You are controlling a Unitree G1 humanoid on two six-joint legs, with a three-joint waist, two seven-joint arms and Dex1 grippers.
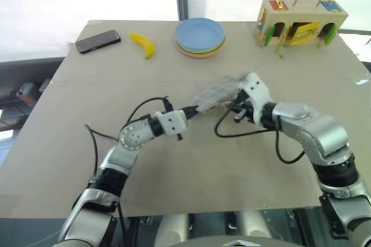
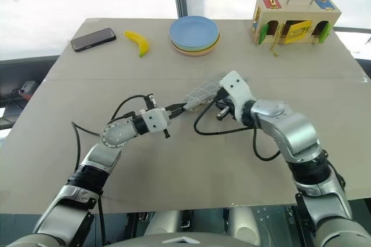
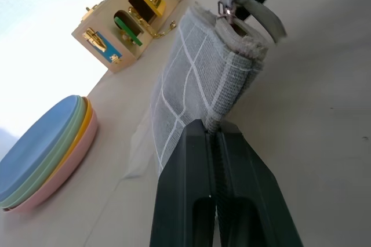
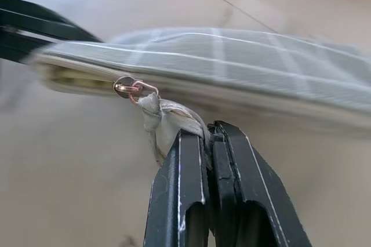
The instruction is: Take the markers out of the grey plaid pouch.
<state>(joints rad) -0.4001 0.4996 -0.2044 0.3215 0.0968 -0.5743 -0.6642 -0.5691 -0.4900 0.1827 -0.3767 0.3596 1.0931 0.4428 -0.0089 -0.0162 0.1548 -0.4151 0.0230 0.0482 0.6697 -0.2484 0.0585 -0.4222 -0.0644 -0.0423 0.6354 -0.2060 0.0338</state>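
Grey plaid pouch (image 3: 191,79) pinched by left gripper (image 3: 213,137) jaws, right gripper (image 4: 210,137) jaws pinching its zipper pull (image 4: 159,116).

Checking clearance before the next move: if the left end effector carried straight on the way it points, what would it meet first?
The soft grey plaid fabric pouch it already clamps; past that, likely the right end effector, shut on the pouch's grey zipper tab. Depth beyond is unclear.
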